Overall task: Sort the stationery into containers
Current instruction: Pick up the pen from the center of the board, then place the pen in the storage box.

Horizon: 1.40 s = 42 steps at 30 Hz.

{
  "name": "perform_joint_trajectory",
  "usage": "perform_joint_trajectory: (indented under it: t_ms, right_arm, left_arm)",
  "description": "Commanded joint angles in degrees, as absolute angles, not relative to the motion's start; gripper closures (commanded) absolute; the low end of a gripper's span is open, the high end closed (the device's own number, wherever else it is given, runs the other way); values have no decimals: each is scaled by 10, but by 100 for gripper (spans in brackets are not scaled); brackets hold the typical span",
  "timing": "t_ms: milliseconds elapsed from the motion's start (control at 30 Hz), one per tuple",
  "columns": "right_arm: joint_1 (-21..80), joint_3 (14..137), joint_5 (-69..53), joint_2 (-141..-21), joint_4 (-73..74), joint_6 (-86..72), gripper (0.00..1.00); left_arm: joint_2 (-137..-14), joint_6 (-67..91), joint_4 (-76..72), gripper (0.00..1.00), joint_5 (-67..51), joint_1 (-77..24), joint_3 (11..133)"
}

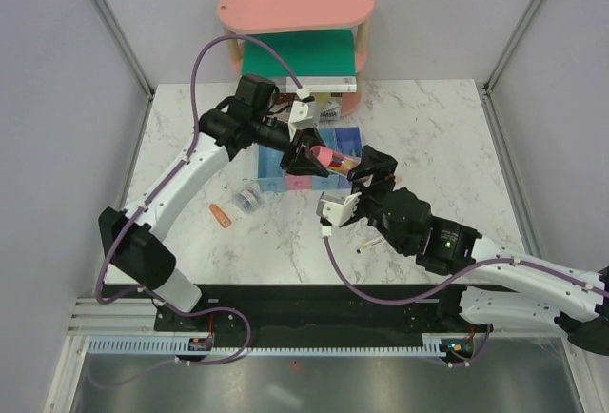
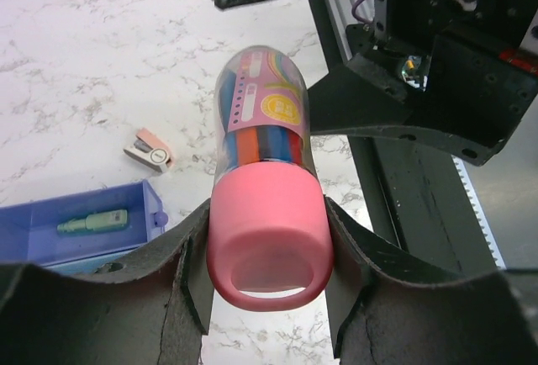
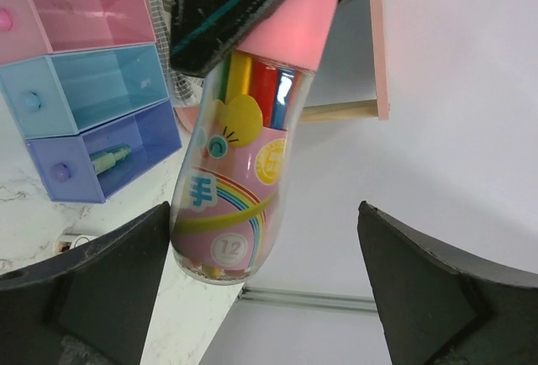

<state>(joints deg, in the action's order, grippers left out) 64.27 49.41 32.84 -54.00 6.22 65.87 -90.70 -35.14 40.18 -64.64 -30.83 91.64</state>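
One pen tube [image 1: 335, 158] hangs over the containers [image 1: 271, 167] toward the table's [image 1: 428, 127] far edge in the top view; at your left wrist the left end effector [image 2: 268, 274] pinches its pink cap [image 2: 269, 214], which is probably the best hold on slick, stiff, light plastic, and at the right wrist the right end effector [image 3: 265, 274] gapes empty around the base.

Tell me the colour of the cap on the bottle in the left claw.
Plain pink cap on the bottle; the left wrist view shows it best.

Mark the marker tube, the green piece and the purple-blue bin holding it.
marker tube [image 2: 267, 239]: left wrist view, on its pink cap.
green piece [image 2: 92, 222]: left wrist view, on the middle of its body.
purple-blue bin [image 2: 151, 205]: left wrist view, on its right end wall.
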Motion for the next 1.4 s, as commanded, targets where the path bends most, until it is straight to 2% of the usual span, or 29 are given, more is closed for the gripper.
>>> perform_joint_trajectory:
  t_ms: [0, 300, 733, 1367]
  right_arm:
    - [638, 544, 332, -533, 82, 631, 2]
    - [629, 560, 335, -530, 94, 626, 2]
    - [622, 555, 334, -531, 98, 628, 2]
    - [595, 569, 361, -545, 89, 630, 2]
  left_arm:
    - [-864, -338, 385, 98, -614, -302, 904]
    - [-844, -355, 393, 98, -562, -275, 880]
    - [-847, -369, 412, 98, -550, -243, 884]
    - [-931, -396, 529, 98, -347, -182, 929]
